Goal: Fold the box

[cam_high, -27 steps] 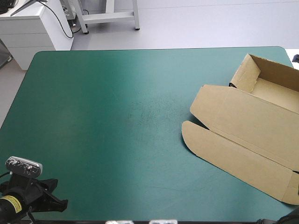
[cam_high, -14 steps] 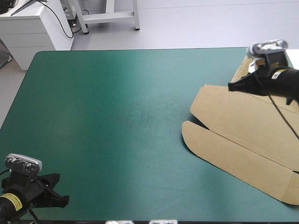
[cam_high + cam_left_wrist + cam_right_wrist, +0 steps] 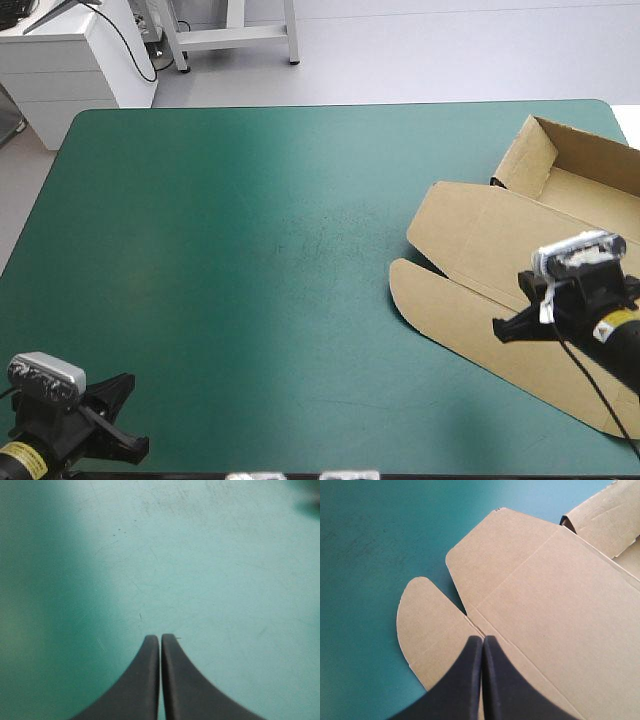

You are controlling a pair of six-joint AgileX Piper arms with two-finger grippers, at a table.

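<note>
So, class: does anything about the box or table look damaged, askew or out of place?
Nothing stands out. The box lies undamaged, tray walls raised, lid flat. The right tool hangs shut over the lid; the left tool is shut over teal-green cover.

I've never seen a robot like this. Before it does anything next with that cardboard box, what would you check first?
1. The box lies on the teal-green cover, lid flat, far walls raised: ok.
2. The right gripper is over the lid, near the rounded flap: ok.
3. Right gripper open, ready to grasp: not ok, its fingers are shut and empty.
4. Right gripper touching the board: not ok, it is held above it.
5. The left gripper is clear of the box, shut over bare cover: ok.
</note>
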